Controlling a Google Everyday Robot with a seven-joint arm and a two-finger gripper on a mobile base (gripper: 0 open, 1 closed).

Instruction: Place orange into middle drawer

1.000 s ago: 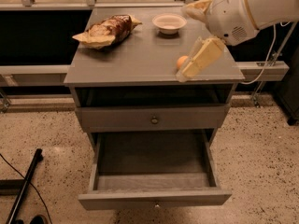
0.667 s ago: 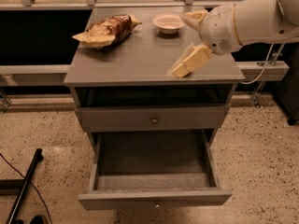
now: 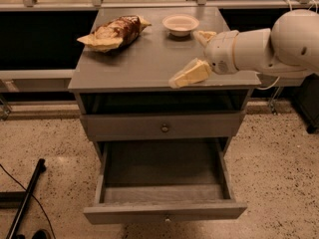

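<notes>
My gripper (image 3: pixel 197 55) hovers over the right front part of the cabinet top (image 3: pixel 144 59). Its two cream fingers are spread apart, one (image 3: pixel 190 73) reaching to the front edge and the other near the white bowl. The white arm comes in from the right. The orange does not show; the lower finger covers the spot on the top near the right front edge. The middle drawer (image 3: pixel 164 211) is pulled out wide below, a shallow grey box with a dark floor and nothing in it.
A brown-and-yellow snack bag (image 3: pixel 113 32) lies at the back left of the top. A white bowl (image 3: pixel 180 24) stands at the back middle. A closed drawer front with a round knob (image 3: pixel 164 128) sits above the open drawer. A black pole (image 3: pixel 27 195) lies on the floor at left.
The arm and gripper have moved left and down over the cabinet top. The orange, in view near the right front edge a second ago, is now covered by the lower finger.
</notes>
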